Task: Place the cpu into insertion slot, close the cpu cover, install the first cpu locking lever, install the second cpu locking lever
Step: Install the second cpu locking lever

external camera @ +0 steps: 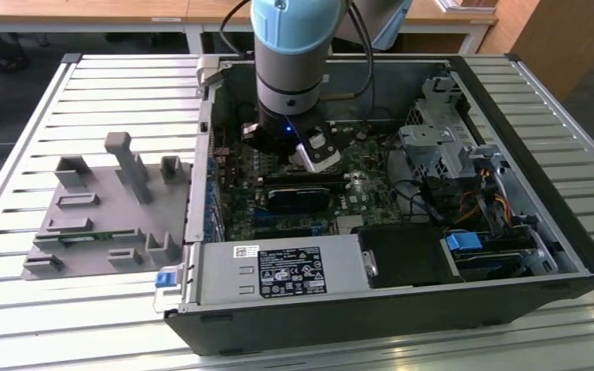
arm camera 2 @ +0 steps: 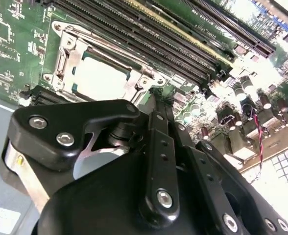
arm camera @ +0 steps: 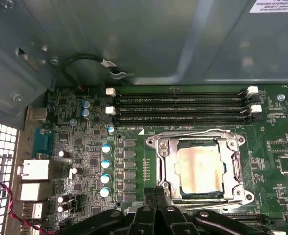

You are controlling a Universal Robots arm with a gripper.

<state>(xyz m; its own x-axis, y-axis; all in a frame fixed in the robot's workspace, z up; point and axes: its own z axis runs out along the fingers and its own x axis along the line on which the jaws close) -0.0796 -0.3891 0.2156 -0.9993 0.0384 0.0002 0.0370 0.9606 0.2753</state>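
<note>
Claw (arm camera: 156, 193) just beside covered cpu (arm camera: 197, 169) in insertion slot (arm camera: 242, 169)

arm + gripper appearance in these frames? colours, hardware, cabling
The arm is a light-blue tube with a grey joint collar and a black wrist carrying a small blue light. A dark cable loops beside it. The gripper is matte black: flat linkage bars pinned with silver screws, a rounded black housing and a bright metal plate underneath. In the exterior view its end looks white and black.
</note>
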